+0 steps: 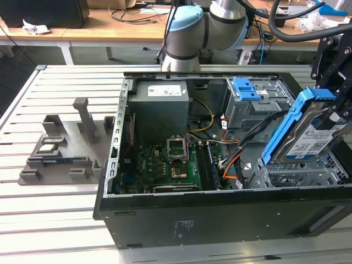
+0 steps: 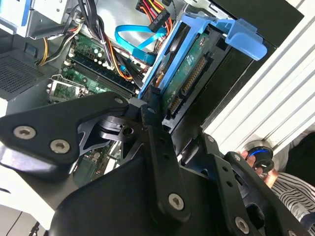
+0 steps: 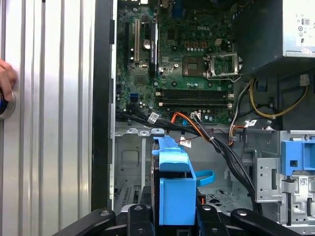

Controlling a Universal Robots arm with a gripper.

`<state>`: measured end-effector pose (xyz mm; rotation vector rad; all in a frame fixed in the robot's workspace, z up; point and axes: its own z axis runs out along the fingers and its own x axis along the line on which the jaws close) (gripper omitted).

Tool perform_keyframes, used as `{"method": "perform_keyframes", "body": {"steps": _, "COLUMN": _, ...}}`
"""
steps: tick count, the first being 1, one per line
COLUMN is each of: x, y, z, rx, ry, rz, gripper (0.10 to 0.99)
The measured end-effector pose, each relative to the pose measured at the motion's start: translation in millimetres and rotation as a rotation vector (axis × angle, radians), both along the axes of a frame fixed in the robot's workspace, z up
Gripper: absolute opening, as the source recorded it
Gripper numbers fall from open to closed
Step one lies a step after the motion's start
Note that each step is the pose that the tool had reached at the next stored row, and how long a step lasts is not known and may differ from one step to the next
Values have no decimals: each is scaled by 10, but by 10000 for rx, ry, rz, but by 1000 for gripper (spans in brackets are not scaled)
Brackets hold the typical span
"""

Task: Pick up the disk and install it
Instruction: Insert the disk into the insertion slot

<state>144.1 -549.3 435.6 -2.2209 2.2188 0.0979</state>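
gripping the disk (image 1: 308, 135) by its blue plastic rails, the gripper (image 1: 330, 110) hangs at about three o'clock in the exterior view, above the open computer case (image 1: 220, 220). the jaws are closed on the drive. in the first wrist view a black finger (image 3: 204, 221) stands on each side of the blue frame. the second wrist view shows one finger (image 2: 151, 110) pressed to the rail next to the drive's green circuit board.

the disk is tilted with its labelled face toward the exterior camera. its blue tab end is raised toward one o'clock and its lower end points down at the metal drive cage (image 1: 297, 176) in the case's corner. i cannot tell whether it touches the cage.

inside the case, the motherboard (image 1: 159, 165) lies at about nine o'clock from the disk. the grey power supply (image 1: 162, 107) sits toward ten o'clock, and orange and black cables (image 1: 231, 159) run between board and cage. a bare blue bracket (image 1: 246, 88) sits in the upper bay, near eleven o'clock from the disk.

a grey fixture (image 1: 60, 148) stands on the slatted table (image 1: 55, 220) at nine o'clock in the exterior view, just beside the case. in the first wrist view a person's hand (image 3: 4, 78) rests on the slats outside the case wall.
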Motion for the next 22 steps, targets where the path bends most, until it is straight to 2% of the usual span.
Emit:
{"method": "perform_keyframes", "body": {"steps": 1, "x": 0, "y": 0, "z": 6, "rx": 5, "ry": -1, "rz": 1, "gripper": 365}}
{"method": "perform_keyframes", "body": {"steps": 2, "x": 0, "y": 2, "z": 130, "rx": -4, "ry": -1, "rz": 2, "gripper": 365}}
{"method": "perform_keyframes", "body": {"steps": 6, "x": 0, "y": 7, "z": 216, "rx": -1, "ry": -2, "rz": 2, "gripper": 365}}
{"method": "perform_keyframes", "body": {"steps": 8, "x": 0, "y": 8, "z": 220, "rx": 35, "ry": -2, "rz": 2, "gripper": 365}}
{"method": "perform_keyframes", "body": {"steps": 14, "x": -1, "y": 24, "z": 220, "rx": 35, "ry": -2, "rz": 1, "gripper": 365}}
{"method": "perform_keyframes", "body": {"steps": 22, "x": -1, "y": -7, "z": 216, "rx": 18, "ry": -2, "rz": 2, "gripper": 365}}
